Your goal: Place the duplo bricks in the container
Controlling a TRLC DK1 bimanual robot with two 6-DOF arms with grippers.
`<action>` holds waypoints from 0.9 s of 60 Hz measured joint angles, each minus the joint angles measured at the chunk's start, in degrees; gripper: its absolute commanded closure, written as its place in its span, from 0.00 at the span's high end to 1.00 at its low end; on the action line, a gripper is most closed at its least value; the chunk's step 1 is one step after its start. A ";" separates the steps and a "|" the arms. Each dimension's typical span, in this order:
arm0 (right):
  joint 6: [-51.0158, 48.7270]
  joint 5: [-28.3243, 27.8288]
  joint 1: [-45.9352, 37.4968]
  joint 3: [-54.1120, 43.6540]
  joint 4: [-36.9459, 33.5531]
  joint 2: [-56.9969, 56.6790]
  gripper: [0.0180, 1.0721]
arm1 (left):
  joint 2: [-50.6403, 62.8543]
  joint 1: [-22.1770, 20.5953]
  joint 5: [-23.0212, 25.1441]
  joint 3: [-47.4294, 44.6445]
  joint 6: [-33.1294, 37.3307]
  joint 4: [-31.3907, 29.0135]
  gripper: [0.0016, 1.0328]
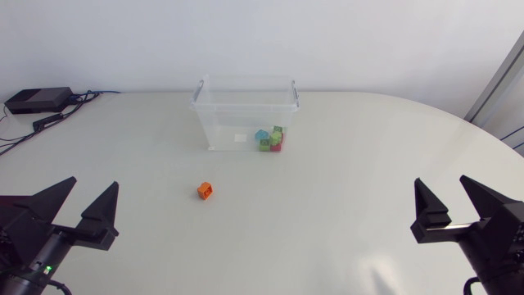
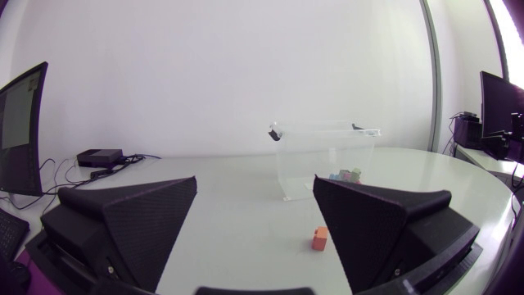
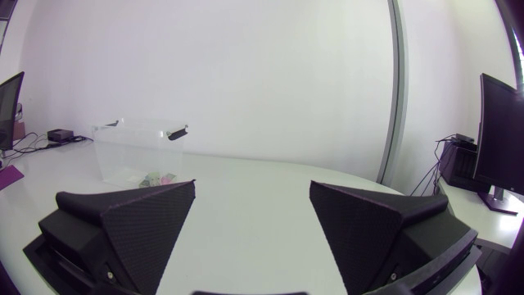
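Orange duplo brick [image 1: 205, 190] in front of clear container [image 1: 210, 123]; teal, green, pink bricks [image 1: 270, 139] inside container. White table [image 1: 344, 213]. Matte black, fine-textured left gripper [image 1: 93, 182] and right gripper [image 1: 441, 179].

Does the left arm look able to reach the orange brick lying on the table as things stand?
Probably yes. The orange brick lies loose ahead of the open left gripper with nothing between them; the container stands farther back, out of the path.
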 measured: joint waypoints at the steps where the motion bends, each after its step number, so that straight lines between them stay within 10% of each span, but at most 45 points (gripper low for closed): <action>1: 0.00 0.00 0.00 0.00 0.00 0.00 0.96 | 0.00 0.00 0.00 0.00 0.00 0.00 0.96; 54: 0.00 -0.02 0.00 0.00 0.00 0.00 0.96 | 0.00 -1.49 -0.02 0.00 4.52 0.11 0.96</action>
